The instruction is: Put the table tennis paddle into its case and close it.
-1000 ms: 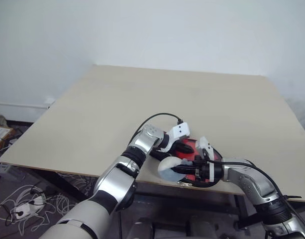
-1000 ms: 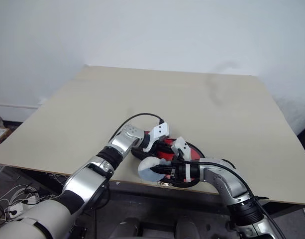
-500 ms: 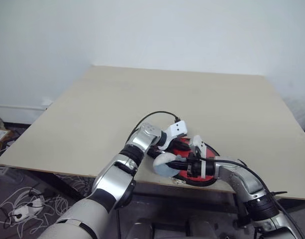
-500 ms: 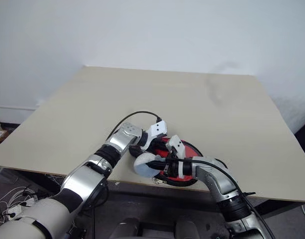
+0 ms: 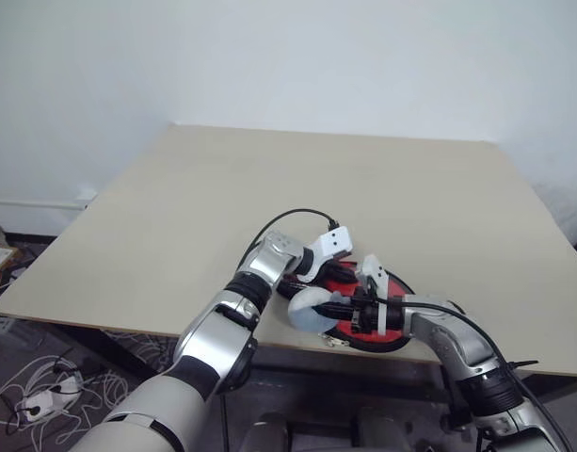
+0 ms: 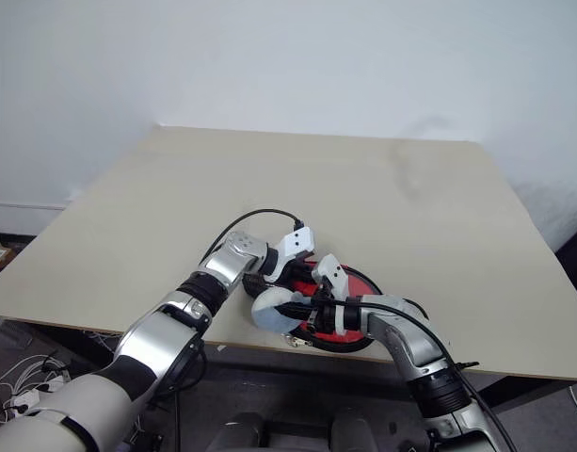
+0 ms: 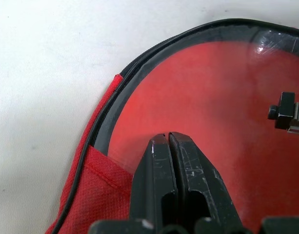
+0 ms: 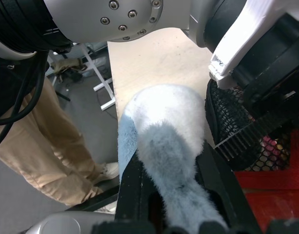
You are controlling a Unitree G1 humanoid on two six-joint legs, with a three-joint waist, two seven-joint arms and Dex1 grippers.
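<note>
The case (image 5: 402, 286) lies near the table's front edge, with the red face of the table tennis paddle (image 7: 212, 92) showing through its clear side inside the black rim (image 7: 139, 63). My left gripper (image 7: 169, 137) is shut, its tips pressing on the clear plastic over the red face. A red fabric flap (image 7: 93, 187) sits at the rim beside it. My right gripper (image 8: 171, 158) reaches in from the right, shut on a pale grey-white fluffy ball (image 5: 310, 309) at the case's near left edge. The paddle's handle is hidden under the arms.
The beige table (image 5: 363, 188) stretches bare behind the case, and its front edge (image 5: 128, 328) runs just beneath the grippers. A person in tan trousers (image 8: 27, 146) stands below the table edge. Cables and a power strip (image 5: 39, 400) lie on the floor at left.
The whole picture has shifted slightly. Both grippers keep their places, the left pressing on the case and the right holding the fluffy ball.
</note>
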